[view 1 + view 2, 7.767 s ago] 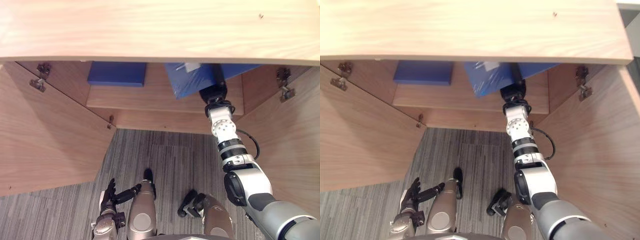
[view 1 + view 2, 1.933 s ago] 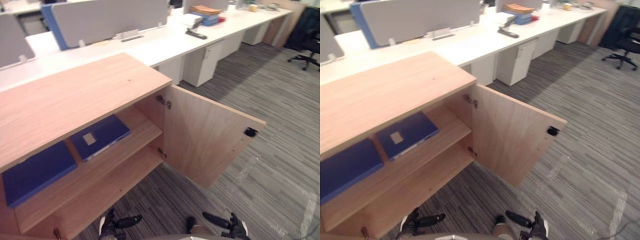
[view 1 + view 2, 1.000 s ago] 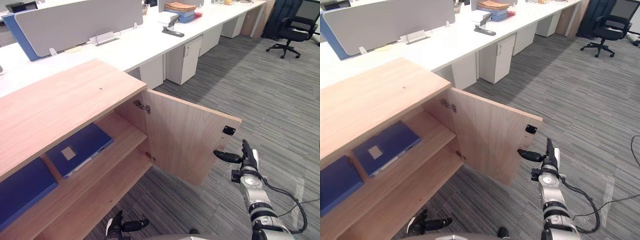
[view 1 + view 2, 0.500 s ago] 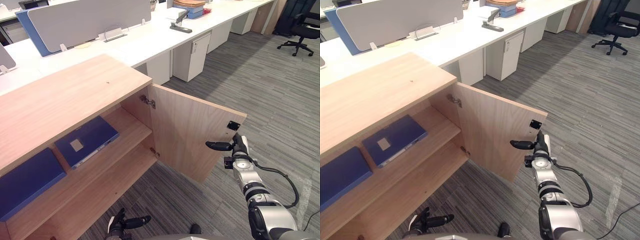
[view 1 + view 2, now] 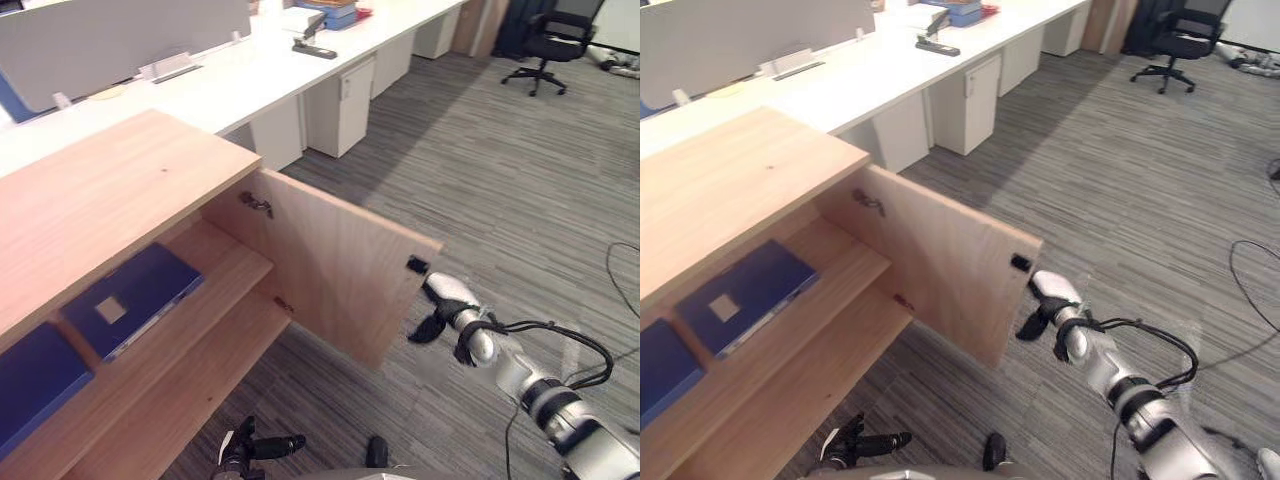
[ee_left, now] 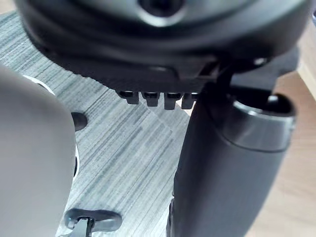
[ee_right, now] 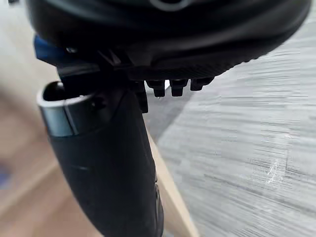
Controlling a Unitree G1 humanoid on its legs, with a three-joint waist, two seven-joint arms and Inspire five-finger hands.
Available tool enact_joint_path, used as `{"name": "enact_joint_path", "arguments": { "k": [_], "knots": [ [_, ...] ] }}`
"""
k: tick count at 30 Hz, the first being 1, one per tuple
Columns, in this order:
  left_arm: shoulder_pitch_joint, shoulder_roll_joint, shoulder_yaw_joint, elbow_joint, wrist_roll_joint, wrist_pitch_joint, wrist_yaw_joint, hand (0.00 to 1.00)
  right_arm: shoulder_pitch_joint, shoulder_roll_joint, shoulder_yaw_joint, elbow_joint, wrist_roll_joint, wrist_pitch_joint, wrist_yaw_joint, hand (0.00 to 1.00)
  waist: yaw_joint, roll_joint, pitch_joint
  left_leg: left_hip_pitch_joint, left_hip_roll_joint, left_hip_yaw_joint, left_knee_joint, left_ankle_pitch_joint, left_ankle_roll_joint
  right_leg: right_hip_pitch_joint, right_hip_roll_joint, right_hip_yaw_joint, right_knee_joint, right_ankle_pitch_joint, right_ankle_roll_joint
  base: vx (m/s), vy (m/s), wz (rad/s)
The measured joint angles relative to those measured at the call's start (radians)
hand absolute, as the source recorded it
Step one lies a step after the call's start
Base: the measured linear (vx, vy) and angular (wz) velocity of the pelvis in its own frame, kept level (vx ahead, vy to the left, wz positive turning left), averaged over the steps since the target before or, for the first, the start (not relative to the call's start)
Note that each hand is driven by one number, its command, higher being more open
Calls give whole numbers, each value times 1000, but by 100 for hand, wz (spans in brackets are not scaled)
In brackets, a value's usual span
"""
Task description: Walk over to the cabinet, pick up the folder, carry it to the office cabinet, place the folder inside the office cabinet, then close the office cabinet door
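The cabinet [image 5: 110, 190] stands open, its door [image 5: 330, 270] swung out over the carpet [image 5: 520, 170]. The folder [image 5: 130, 297], blue with a pale label, lies flat on the upper shelf [image 5: 225, 262], near a second folder [image 5: 30, 380], also blue, further left. The right robot hand [image 5: 448, 300] is at the door's free edge, just beside the black latch [image 5: 416, 265], thumb and fingers spread, holding nothing; it seems to touch the edge. The left robot hand [image 5: 250, 447] hangs low, fingers relaxed and empty. A white worktop [image 5: 230, 85] runs behind the cabinet
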Motion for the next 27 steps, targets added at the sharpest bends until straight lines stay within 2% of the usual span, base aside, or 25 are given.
{"name": "enact_joint_path", "arguments": {
  "k": [2,4,5,8,10,11,13,16,19,22,27],
  "knots": [
    [-4,2,-16,2,16,0,-8,100,0,-28,127,-75,-31,-80,120,100,2,1,-4,0,14,-9,0,1,-1,0,14,-2,0,-5,-11,8,-66,-2],
    [-8,-1,-17,2,27,-1,-11,100,12,-26,211,-131,-28,-130,202,100,12,3,-8,-1,19,-20,-2,4,-1,0,21,-5,0,-9,-16,18,-41,4],
    [-12,-2,-17,2,35,-1,-11,100,27,-22,242,-171,-28,-179,245,100,20,5,-9,-2,19,-21,-5,7,0,0,21,-7,0,-9,-17,18,-23,6],
    [-12,0,3,5,36,-1,-7,100,49,-6,274,-246,-30,-254,291,100,25,5,-13,-3,15,-22,-10,7,-1,0,16,-11,0,-5,-19,7,22,6],
    [-12,2,28,19,35,0,-3,100,48,4,268,-268,-28,-255,289,100,26,-6,-24,-2,10,-22,-10,7,-1,0,11,-10,0,-3,-16,-12,49,0],
    [-10,7,59,23,36,1,30,100,48,6,266,-271,-28,-254,280,100,28,-13,-33,-2,9,-21,-10,7,-1,0,10,-9,0,-2,-15,-14,47,0],
    [8,47,59,41,58,1,26,100,48,14,254,-271,-28,-246,272,100,34,-28,-48,-2,5,-21,-11,6,0,0,6,-8,0,-1,-13,-13,48,0],
    [40,64,62,51,70,3,26,100,48,31,242,-271,-28,-239,268,100,40,-38,-54,-3,-4,-23,-13,5,1,-2,-3,-6,0,4,-7,-21,57,-1],
    [51,63,64,61,69,3,21,100,65,71,235,-254,-28,-228,260,100,58,-34,-52,-7,-8,-34,-11,6,1,1,-9,-15,0,5,-6,-33,37,12],
    [59,51,96,61,68,2,20,100,113,159,189,-166,-28,-217,257,100,74,-19,-46,-17,-10,-74,-11,9,4,14,-17,-50,0,-1,-4,-37,5,33],
    [69,17,138,59,54,-2,21,100,205,323,34,113,-40,-156,215,100,87,3,-40,-43,-19,-177,-12,22,13,49,-37,-146,0,-24,10,-30,-1,60]
  ]
}}
